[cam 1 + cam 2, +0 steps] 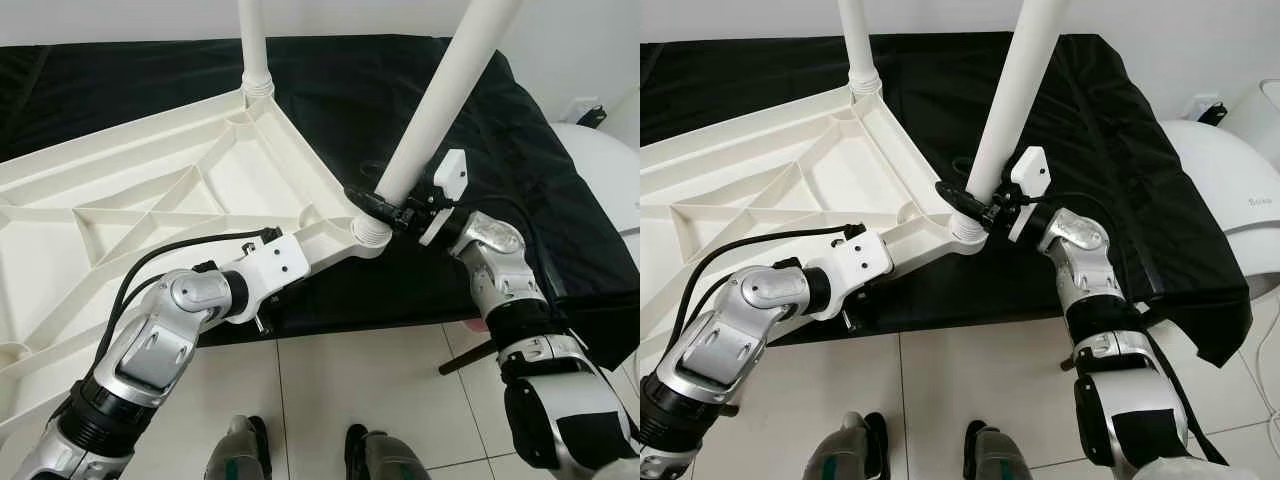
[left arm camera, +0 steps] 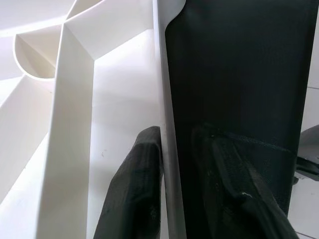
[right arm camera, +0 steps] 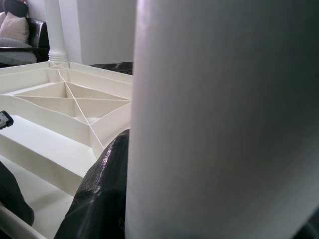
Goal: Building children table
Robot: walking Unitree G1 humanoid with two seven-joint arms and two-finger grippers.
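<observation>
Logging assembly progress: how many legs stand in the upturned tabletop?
3. One leg stands in the far corner socket. The other leg leans in the near corner socket, with the right claw shut on it near its base. A third leg stands in the corner diagonally opposite the near one. The last corner lies outside the frame, so more may be hidden.

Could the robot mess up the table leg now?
Maybe. The near leg leans in its corner socket, so the right gripper could cross-thread it or let it topple. The left gripper pinches only the tabletop's thin rim, so the tabletop might slip on the black cloth.
</observation>
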